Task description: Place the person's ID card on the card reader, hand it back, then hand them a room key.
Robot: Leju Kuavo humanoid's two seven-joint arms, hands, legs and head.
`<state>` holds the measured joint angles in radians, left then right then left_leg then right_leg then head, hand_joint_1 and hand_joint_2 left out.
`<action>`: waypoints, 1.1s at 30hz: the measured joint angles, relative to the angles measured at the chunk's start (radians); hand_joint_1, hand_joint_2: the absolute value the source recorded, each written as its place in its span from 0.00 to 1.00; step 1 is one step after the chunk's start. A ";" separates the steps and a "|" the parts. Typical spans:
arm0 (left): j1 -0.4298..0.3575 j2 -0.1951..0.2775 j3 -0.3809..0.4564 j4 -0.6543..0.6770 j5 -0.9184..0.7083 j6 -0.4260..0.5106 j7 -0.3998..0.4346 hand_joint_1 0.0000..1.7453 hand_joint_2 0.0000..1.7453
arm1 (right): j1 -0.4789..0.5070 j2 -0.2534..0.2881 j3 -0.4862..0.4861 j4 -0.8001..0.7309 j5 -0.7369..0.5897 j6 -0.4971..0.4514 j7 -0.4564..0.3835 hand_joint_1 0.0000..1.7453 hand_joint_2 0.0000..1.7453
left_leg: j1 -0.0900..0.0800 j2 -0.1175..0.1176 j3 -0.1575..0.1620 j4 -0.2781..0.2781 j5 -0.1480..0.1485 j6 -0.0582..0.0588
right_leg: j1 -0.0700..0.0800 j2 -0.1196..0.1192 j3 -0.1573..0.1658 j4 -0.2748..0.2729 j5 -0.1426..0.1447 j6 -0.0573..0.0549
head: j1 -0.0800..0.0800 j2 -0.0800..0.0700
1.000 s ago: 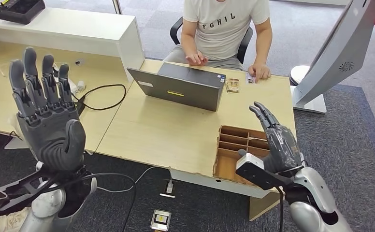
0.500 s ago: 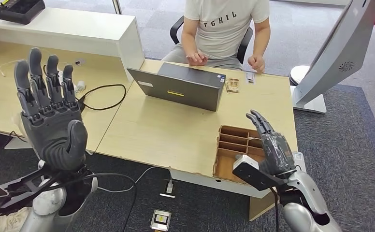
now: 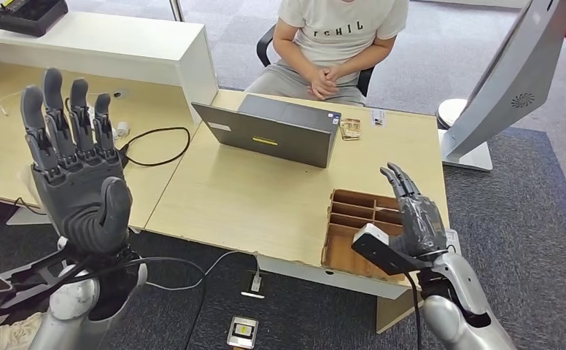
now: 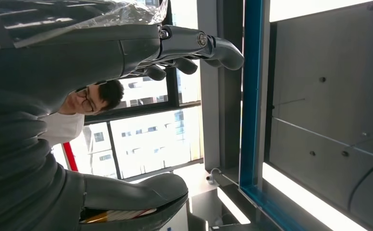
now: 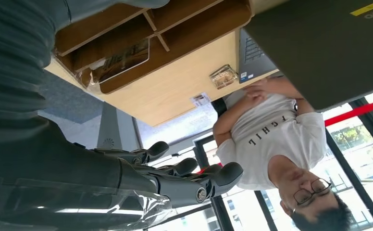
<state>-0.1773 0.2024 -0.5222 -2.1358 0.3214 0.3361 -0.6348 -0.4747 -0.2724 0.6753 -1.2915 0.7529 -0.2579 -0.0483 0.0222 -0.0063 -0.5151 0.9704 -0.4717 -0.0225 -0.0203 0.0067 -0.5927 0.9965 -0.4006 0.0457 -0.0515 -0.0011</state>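
Reaching for the ID card (image 3: 378, 117) at the table's (image 3: 251, 197) far edge, well apart from both empty, spread-fingered hands, the right hand (image 3: 416, 215) above the wooden tray (image 3: 338, 230) and the raised left hand (image 3: 76, 175), risks clipping the laptop (image 3: 273, 131).

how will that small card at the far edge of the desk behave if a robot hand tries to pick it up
The card lies flat on the smooth desk, so it probably offers no raised edge and may slide rather than lift. It looks thin and light, likely stiff. Being close to the desk edge, it could perhaps be slid partly over that edge to pinch it.
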 joint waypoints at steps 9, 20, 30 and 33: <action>-0.017 0.000 -0.001 0.008 0.008 0.011 0.000 0.00 1.00 | -0.030 0.020 0.002 0.109 0.006 -0.017 -0.005 0.00 1.00 | 0.000 0.000 0.000 0.000 0.000 0.000 | 0.000 0.000 0.000 0.000 0.000 0.000 | 0.000 0.000; -0.029 -0.001 -0.001 0.024 0.008 0.013 -0.002 0.00 1.00 | -0.054 0.033 -0.008 0.234 -0.009 -0.033 -0.002 0.00 1.00 | 0.000 0.000 0.000 0.000 0.000 0.000 | 0.000 0.000 0.000 0.000 0.000 0.000 | 0.000 0.000; -0.029 -0.001 0.000 0.025 0.011 0.008 -0.002 0.00 1.00 | -0.047 0.015 -0.036 0.279 -0.018 -0.032 0.016 0.00 1.00 | 0.000 0.000 0.000 0.000 0.000 0.000 | 0.000 0.000 0.000 0.000 0.000 0.000 | 0.000 0.000; -0.029 -0.001 0.000 0.025 0.013 0.004 -0.002 0.00 1.00 | -0.041 0.012 -0.046 0.281 -0.015 -0.032 0.017 0.06 1.00 | 0.000 0.000 0.000 0.000 0.000 0.000 | 0.000 0.000 0.000 0.000 0.000 0.000 | 0.000 0.000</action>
<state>-0.2065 0.2018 -0.5226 -2.1103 0.3341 0.3405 -0.6367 -0.5160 -0.2606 0.6295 -1.0107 0.7378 -0.2895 -0.0312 0.0222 -0.0062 -0.5147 0.9705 -0.4717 -0.0225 -0.0202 0.0068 -0.5929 0.9965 -0.4006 0.0457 -0.0515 -0.0011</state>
